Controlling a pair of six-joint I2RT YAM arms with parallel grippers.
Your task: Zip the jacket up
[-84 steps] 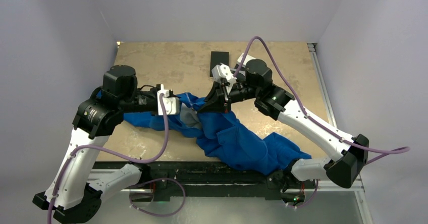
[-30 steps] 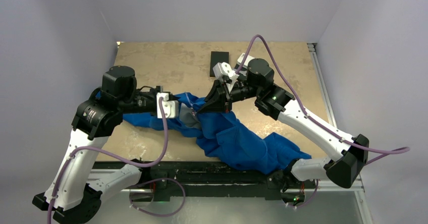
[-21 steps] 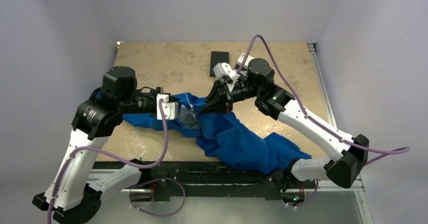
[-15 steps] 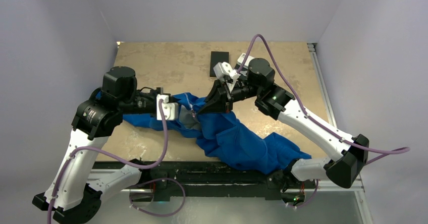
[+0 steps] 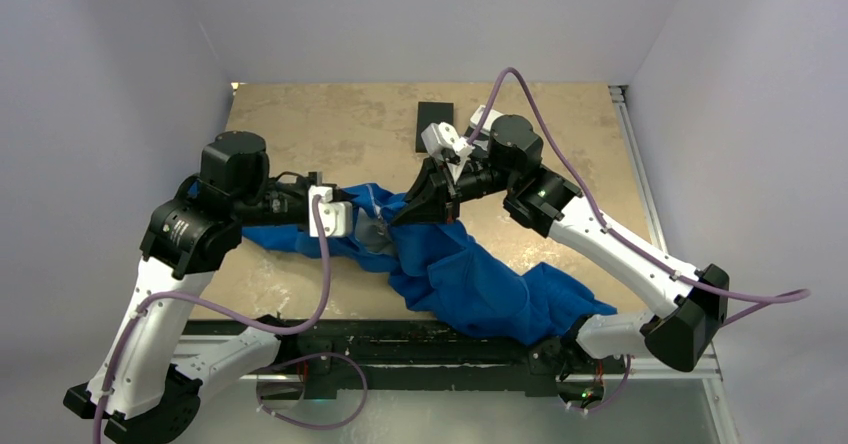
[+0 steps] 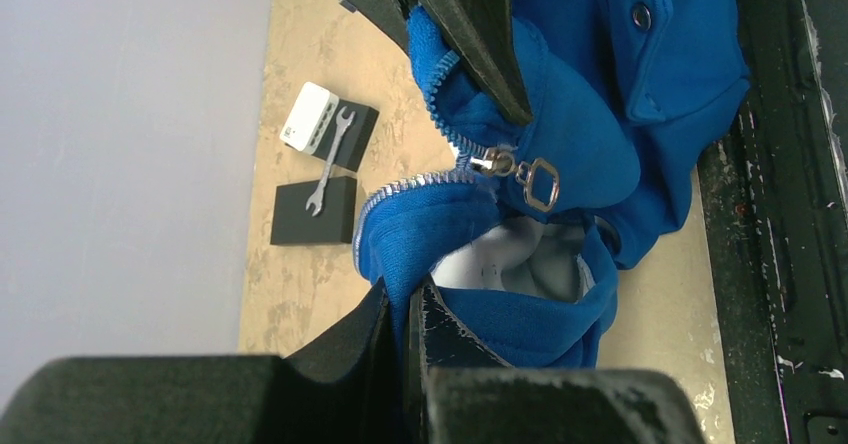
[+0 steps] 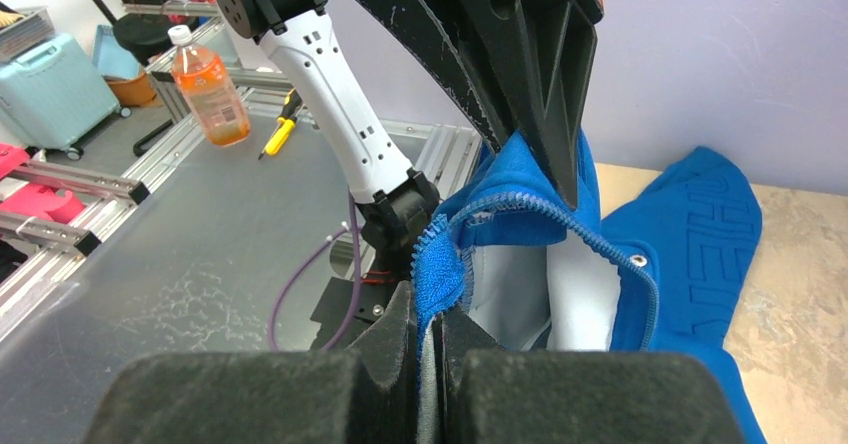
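The blue jacket (image 5: 470, 274) lies crumpled across the near half of the table, its collar end lifted between both arms. My left gripper (image 5: 366, 216) is shut on one blue front edge (image 6: 400, 234) beside the zipper teeth. My right gripper (image 5: 402, 218) is shut on the opposite edge (image 7: 445, 264), where the light lining (image 7: 575, 299) shows. In the left wrist view the silvery zipper slider with its ring pull (image 6: 520, 172) hangs between the two edges, just below the right gripper's black fingers (image 6: 470, 24). Above it the zipper stands apart. The left gripper's fingers (image 7: 530, 64) fill the top of the right wrist view.
A black pad (image 5: 434, 124) lies at the table's far middle; the left wrist view shows a wrench (image 6: 330, 159) across a black block (image 6: 312, 210) and a white-and-black box (image 6: 322, 130). An orange bottle (image 7: 212, 89) stands off the table. A black rail (image 5: 400, 339) runs along the near edge.
Both arms have hardly moved over the last second. Both grippers keep their hold on the jacket's edges, and the cloth lies as before.
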